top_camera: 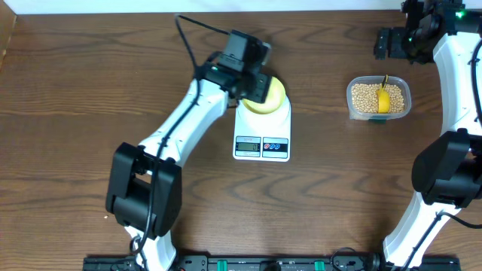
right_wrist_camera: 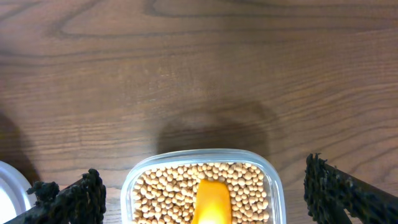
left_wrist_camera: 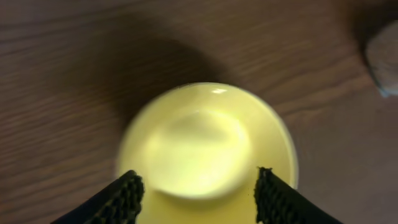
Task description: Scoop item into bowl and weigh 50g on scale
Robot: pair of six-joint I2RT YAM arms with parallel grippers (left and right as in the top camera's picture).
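- Left hand (top_camera: pixel 254 81) is over the bowl (top_camera: pixel 271 95). In the left wrist view its fingers (left_wrist_camera: pixel 124 196) are spread apart with nothing clamped between them, and it is closing.
- In that view the bowl (left_wrist_camera: pixel 205 146) lies below and beyond the fingertips and looks slightly blurred. Its inside is bare pale yellow, with no beans in it.
- In the overhead view the bowl sits at the back end of the scale (top_camera: pixel 261 139). The left hand covers its left part.
- The scale is white, near the middle of the desk (top_camera: pixel 75 90), with its front end toward the robot. The grey display (top_camera: pixel 248 144) is too small to read. The two round buttons (top_camera: pixel 275 144) are beside it on the right.
- The beans (top_camera: pixel 365 96) are all in the clear tub (top_camera: pixel 350 102), to the right of the scale and well apart from it.
- The yellow scoop (top_camera: pixel 384 100) lies in the tub on the beans, right of centre.
- Right hand (top_camera: pixel 385 43) is at the far right corner, past the tub. It is released, with fingers (right_wrist_camera: pixel 68 199) wide apart and holding nothing.
- The right wrist view looks down at the near end of the tub (right_wrist_camera: pixel 202 155), with beans (right_wrist_camera: pixel 161 186) and scoop (right_wrist_camera: pixel 211 199) inside. The hand touches neither.
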